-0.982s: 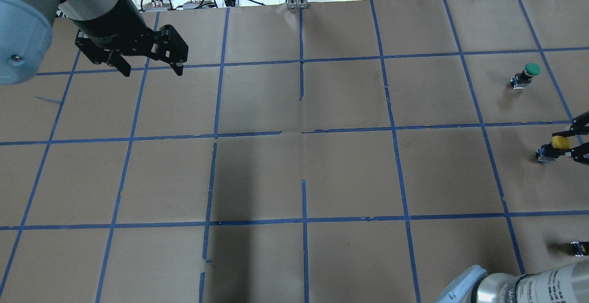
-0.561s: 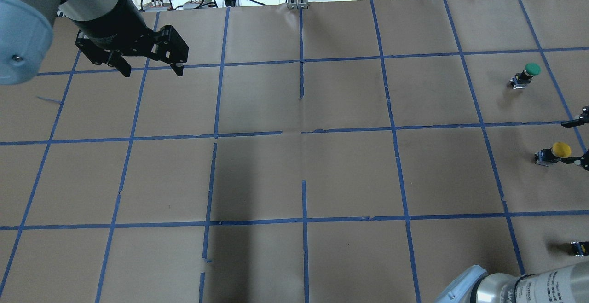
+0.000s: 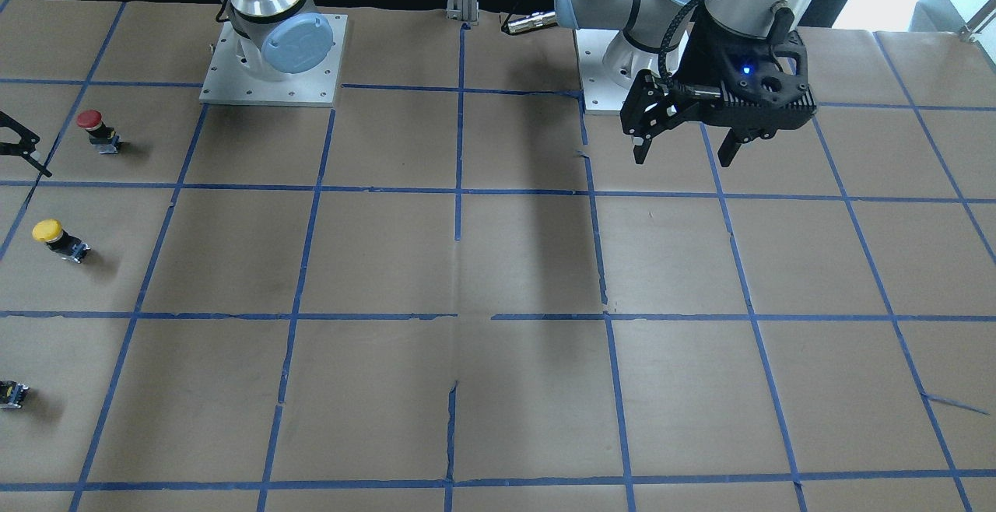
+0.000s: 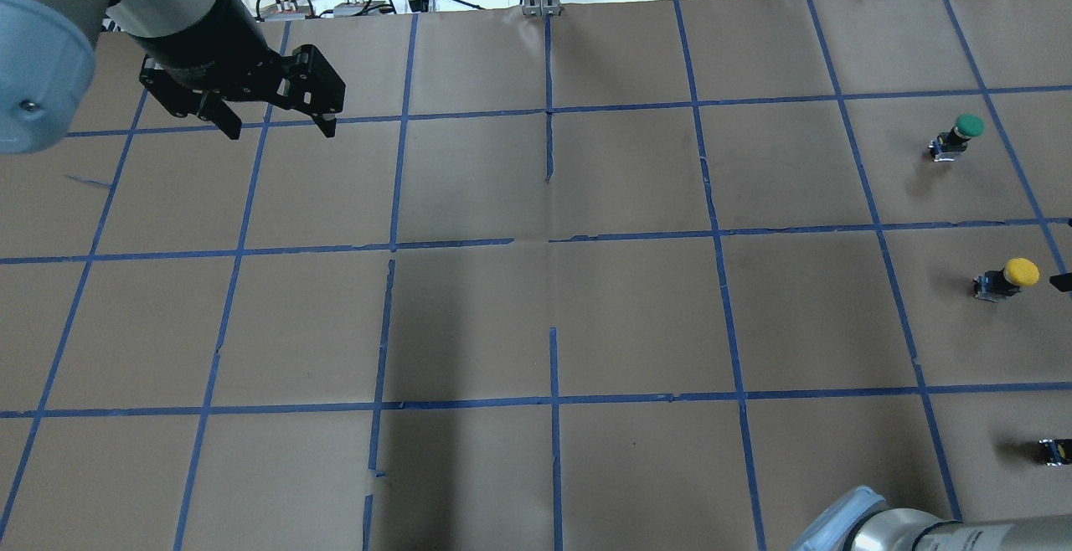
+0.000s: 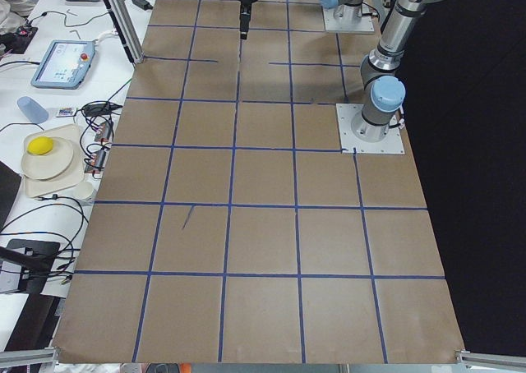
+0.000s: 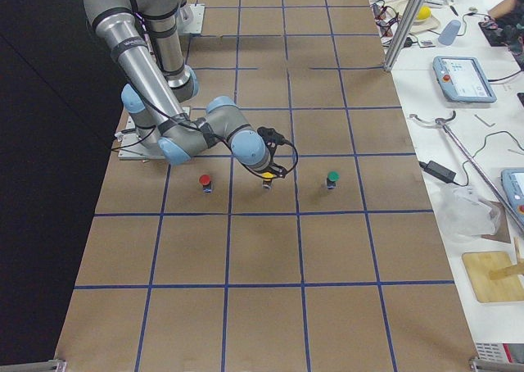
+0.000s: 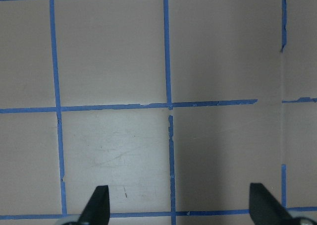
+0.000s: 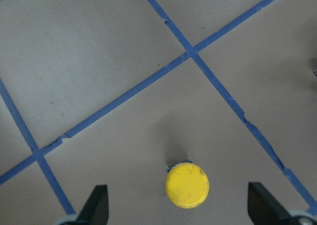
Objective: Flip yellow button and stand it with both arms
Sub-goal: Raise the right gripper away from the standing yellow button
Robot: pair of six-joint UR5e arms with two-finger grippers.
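In the overhead view you'll find the yellow button [image 4: 1007, 277] at the right edge of the table [image 4: 636, 316], about midway between near and far. A green button [image 4: 959, 134] stands one square farther away. The left gripper [image 4: 279, 128] hangs over the far left corner, well apart from the button, spread and empty.

In the front-facing view the button sits at the left edge and appears to stand cap up on its blocky body. A red button [image 3: 93, 128] is one square closer to the robot's base.

The exterior right view shows the three buttons in a row, yellow in the middle, with the right gripper [image 6: 274, 165] poised directly above it.

The left wrist view shows only bare paper and tape lines between that gripper's two wide-set fingers [image 7: 98, 205].

The right wrist view looks straight down on the round yellow cap. It lies between that gripper's fingers [image 8: 96, 207], which are spread wide and touch nothing.

Expect the button to be light, hard plastic, top-heavy on a small base, so a nudge will likely topple it. The domed cap looks smooth, and I'd expect it to slip or roll in a pinch. Take it instead by two flat sides of the body just beneath the cap. Leave the other pair of faces free so the second gripper can take over during the flip
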